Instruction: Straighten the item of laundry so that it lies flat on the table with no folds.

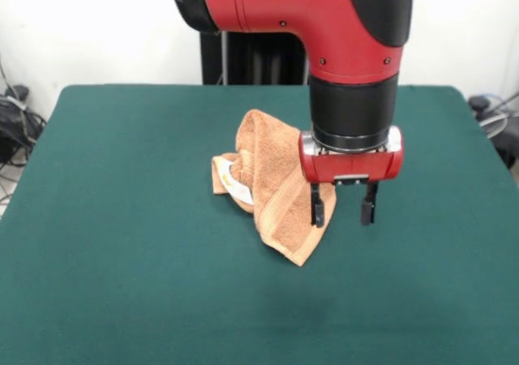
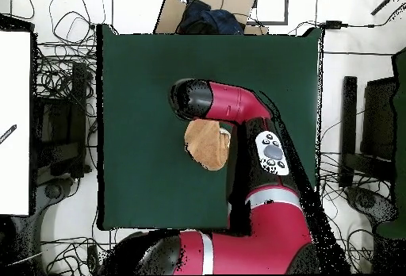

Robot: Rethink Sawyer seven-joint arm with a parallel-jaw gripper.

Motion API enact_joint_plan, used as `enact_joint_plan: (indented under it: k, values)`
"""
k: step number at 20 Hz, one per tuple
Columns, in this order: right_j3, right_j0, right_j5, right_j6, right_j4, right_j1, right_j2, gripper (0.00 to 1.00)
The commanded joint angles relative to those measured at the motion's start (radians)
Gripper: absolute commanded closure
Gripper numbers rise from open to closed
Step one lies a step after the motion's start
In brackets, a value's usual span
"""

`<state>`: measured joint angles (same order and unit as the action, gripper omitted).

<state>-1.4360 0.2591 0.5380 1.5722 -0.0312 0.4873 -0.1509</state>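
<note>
You have the towel (image 1: 272,185) sitting near the middle of the table (image 1: 122,243), and it is far from flat — it lies bunched and folded over itself, with a rounded hump at the end toward the pedestal and a narrower corner pointing toward the front camera. Along that nearer corner you can see a woven border band, and on the left side of the heap in the front view a small white label (image 1: 238,188) shows among the folds. Your gripper (image 1: 342,208) hangs just beside the towel's right edge as the front view shows it, its two dark fingers (image 1: 317,206) pointing straight down and spread apart with green cloth visible between them — nothing is caught in them. One finger stands in front of the towel's edge; whether it touches the fabric you cannot tell from this angle. The fingertips appear to sit well above the table, though the gap is hard to judge. From the overhead view the red arm (image 2: 238,106) reaches in from the base and crosses over the towel (image 2: 204,144), covering one side of it, so only a rounded tan patch shows, and the gripper itself is hidden under the arm there.
</note>
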Motion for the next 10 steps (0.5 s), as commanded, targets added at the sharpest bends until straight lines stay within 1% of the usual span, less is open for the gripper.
enact_joint_plan:
  k: [1, 2, 10]
  values:
    - [-0.065, 0.012, 0.054, 0.107, 0.023, -0.024, -0.06, 0.0]
    - [-0.055, 0.013, 0.061, 0.105, 0.024, -0.033, -0.061, 0.0]
    - [-0.078, 0.031, 0.053, 0.094, 0.026, -0.027, -0.074, 0.0]
